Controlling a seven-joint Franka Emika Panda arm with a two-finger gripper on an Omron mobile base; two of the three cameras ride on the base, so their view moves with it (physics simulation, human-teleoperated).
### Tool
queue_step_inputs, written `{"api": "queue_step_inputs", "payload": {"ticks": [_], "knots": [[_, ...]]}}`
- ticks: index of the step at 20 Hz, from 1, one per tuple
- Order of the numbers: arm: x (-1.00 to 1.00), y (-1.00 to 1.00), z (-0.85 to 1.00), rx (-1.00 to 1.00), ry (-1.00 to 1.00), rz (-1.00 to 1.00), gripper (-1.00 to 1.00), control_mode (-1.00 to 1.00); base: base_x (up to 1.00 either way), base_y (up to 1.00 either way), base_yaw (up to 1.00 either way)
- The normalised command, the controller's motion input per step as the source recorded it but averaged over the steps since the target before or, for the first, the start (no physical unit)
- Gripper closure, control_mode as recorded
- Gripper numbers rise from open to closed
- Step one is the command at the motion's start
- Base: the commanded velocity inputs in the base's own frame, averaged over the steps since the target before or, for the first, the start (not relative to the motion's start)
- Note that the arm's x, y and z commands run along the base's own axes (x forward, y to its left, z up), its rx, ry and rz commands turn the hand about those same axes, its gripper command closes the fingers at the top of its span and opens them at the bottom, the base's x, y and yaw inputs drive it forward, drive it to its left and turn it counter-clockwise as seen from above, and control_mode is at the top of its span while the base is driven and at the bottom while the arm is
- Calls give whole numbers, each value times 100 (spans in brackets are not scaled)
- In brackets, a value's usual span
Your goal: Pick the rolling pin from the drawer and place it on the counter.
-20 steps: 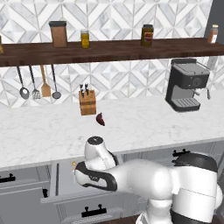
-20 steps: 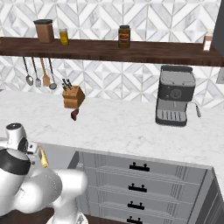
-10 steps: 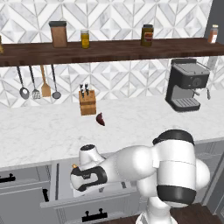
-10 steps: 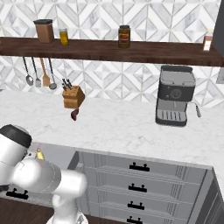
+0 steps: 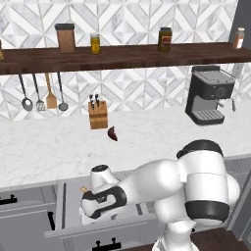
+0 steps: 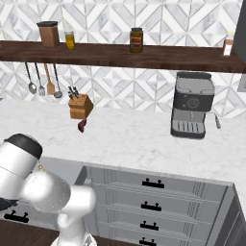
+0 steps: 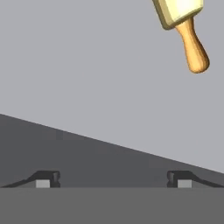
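Tool (image 7: 113, 178): its two dark fingertips (image 7: 45, 179) stand spread wide apart at the bottom of the hand view, with nothing between them; it is lowered into the open drawer, the arm bent down over the drawer's front edge in the left base view.
Rolling pin (image 7: 183, 22): lies on the drawer's flat grey floor, well apart from the fingertips; the hand view catches one pale-yellow end and one orange-tan handle, near the upper right corner of that view. A small tan tip (image 5: 84, 188) shows beside the arm's wrist in the left base view.
Drawer (image 5: 68, 210): pulled out below the front edge of the surface, its grey floor bare around the pin; a darker grey wall crosses the hand view at a slant.
Surface (image 5: 59, 147): white marble top running the width of both base views.
Knife block (image 5: 98, 114): upright near the back edge of the surface, towards its left end.
Dark red object (image 5: 112, 133): small, just in front of the knife block; too small to tell what it is.
Coffee machine (image 5: 210, 95): at the back edge, towards the right end.
Shelf (image 5: 127, 55): dark wood, above the surface, carrying jars.
Narrow drawers (image 6: 153, 202): closed, stacked under the right part of the surface.
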Motion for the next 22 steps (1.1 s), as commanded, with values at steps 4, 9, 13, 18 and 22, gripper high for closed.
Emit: {"api": "queue_step_inputs", "payload": {"ticks": [4, 9, 13, 18, 22], "knots": [[-56, -11, 62, 0, -26, 0, -100, -100, 0, 0, 0], [19, -1, 82, 0, -25, -3, -100, -100, 0, 0, 0], [54, 0, 9, 0, -1, -13, -100, -100, 0, 0, 0], [69, 6, 0, 0, 0, -15, -100, -100, 0, 0, 0], [64, 26, 0, 0, 3, -9, -100, -100, 0, 0, 0]]}}
